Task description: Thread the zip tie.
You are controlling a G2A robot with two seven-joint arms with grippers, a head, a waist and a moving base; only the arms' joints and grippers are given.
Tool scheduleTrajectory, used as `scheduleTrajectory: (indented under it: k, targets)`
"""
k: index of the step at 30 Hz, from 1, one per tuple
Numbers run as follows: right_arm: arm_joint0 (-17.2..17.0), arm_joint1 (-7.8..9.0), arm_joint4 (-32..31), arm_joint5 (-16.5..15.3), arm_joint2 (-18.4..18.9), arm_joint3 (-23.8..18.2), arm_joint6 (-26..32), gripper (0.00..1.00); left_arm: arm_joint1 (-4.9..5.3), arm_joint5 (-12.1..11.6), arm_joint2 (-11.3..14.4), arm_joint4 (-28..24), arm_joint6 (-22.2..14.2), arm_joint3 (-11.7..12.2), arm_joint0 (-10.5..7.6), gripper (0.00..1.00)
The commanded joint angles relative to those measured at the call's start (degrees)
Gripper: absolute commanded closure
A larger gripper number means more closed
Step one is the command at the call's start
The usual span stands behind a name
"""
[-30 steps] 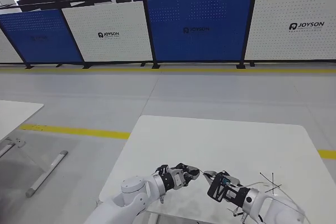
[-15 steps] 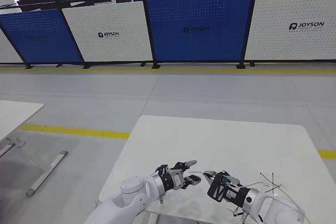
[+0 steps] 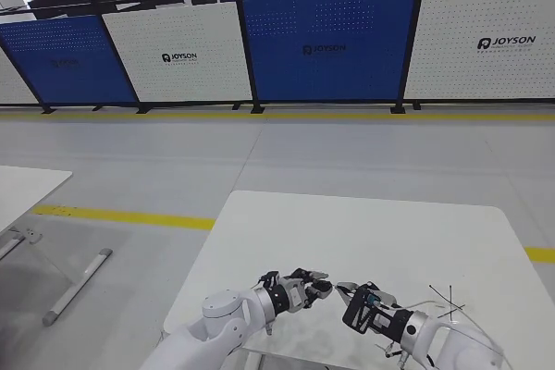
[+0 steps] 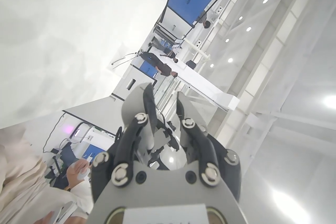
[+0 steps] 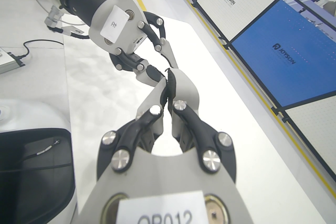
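My right gripper (image 3: 344, 289) (image 5: 169, 79) hovers over the front of the white table (image 3: 370, 231), shut on a thin black zip tie (image 5: 166, 69) whose short end pokes out past its tips. My left gripper (image 3: 316, 281) (image 4: 164, 96) faces it tip to tip, close to the tie's end. Its fingers (image 5: 168, 54) stand a little apart, with nothing clearly clamped between them.
Several loose black zip ties (image 3: 449, 301) lie crossed on the table to the right of the right arm. A small grey box with a black cable (image 5: 10, 59) sits off beside the left arm. Blue and white panels (image 3: 328, 51) stand far behind.
The left gripper, nearly shut a second ago, spread wide and has now narrowed again while staying in front of the right gripper. The right arm has held still.
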Motion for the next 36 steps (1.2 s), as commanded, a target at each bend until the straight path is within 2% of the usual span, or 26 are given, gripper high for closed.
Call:
scheduleTrajectory:
  k: [1, 10, 12, 13, 16, 17, 18, 22, 25, 26, 29, 31, 34, 36]
  targets:
    - [0.0, 0.0, 0.0, 0.0, 0.0, 0.0, 0.0, 1.0, -0.02, 0.0, 0.01, -0.09, 0.02, 0.02, -0.02, 1.0]
    - [-0.35, -0.13, -0.23, 0.29, 0.11, 0.06, -0.2, 1.0, -0.06, -0.09, -0.06, 0.32, 0.17, -0.14, 0.07, 1.0]
    - [-0.54, -0.25, -0.41, 0.08, 0.28, 0.05, -0.05, 0.74, -0.09, -0.41, -0.03, 0.87, 0.33, -0.38, 0.2, 1.0]
    - [-0.63, -0.32, -0.42, 0.0, 0.39, 0.01, 0.13, 0.7, -0.12, -0.59, 0.02, 1.15, 0.4, -0.48, 0.34, 1.0]
    - [-0.83, -0.37, -0.36, 0.0, 0.49, -0.09, 0.26, 0.42, -0.18, -1.01, 0.06, 1.75, 0.6, -0.57, 0.56, 1.0]
    - [-0.88, -0.36, -0.35, 0.0, 0.52, -0.11, 0.25, 0.2, -0.21, -1.1, 0.1, 1.86, 0.65, -0.52, 0.59, 1.0]
    - [-0.94, -0.34, -0.3, 0.0, 0.53, -0.12, 0.2, 0.02, -0.24, -1.19, 0.11, 1.95, 0.72, -0.45, 0.59, 1.0]
    - [-1.24, -0.15, 0.02, 0.0, 0.77, -0.13, -0.23, 0.0, -0.39, -2.27, 0.22, 2.91, 1.42, -0.28, 0.62, 1.0]
    - [-1.86, 0.15, 2.33, 0.0, 1.25, -0.04, -2.21, 0.0, -0.49, -5.58, 0.28, 5.6, 2.52, -0.36, 1.23, 1.0]
    - [-2.1, 0.33, 3.84, 0.0, 1.55, 0.26, -3.25, 0.0, -0.51, -7.58, 0.27, 7.32, 3.15, -0.41, 1.61, 1.0]
    - [-3.0, 1.21, 9.71, 0.0, 3.01, 1.32, -5.94, 0.0, -0.64, -15.53, 0.95, 14.22, 5.43, 0.06, 3.68, 1.0]
    - [-3.63, 1.9, 12.92, 0.0, 4.52, 1.85, -6.4, 0.0, -0.85, -21.06, 1.71, 18.53, 6.91, 1.32, 4.83, 1.0]
    - [-4.8, 2.59, 17.61, 0.0, 6.58, 2.14, -5.61, 0.0, -1.49, -28.47, 3.62, 23.23, 8.67, 4.18, 5.33, 1.0]
    - [-4.8, 2.59, 17.61, 0.0, 6.58, 2.14, -5.61, 0.0, -1.55, -28.99, 3.82, 23.41, 8.53, 4.49, 5.28, 1.0]
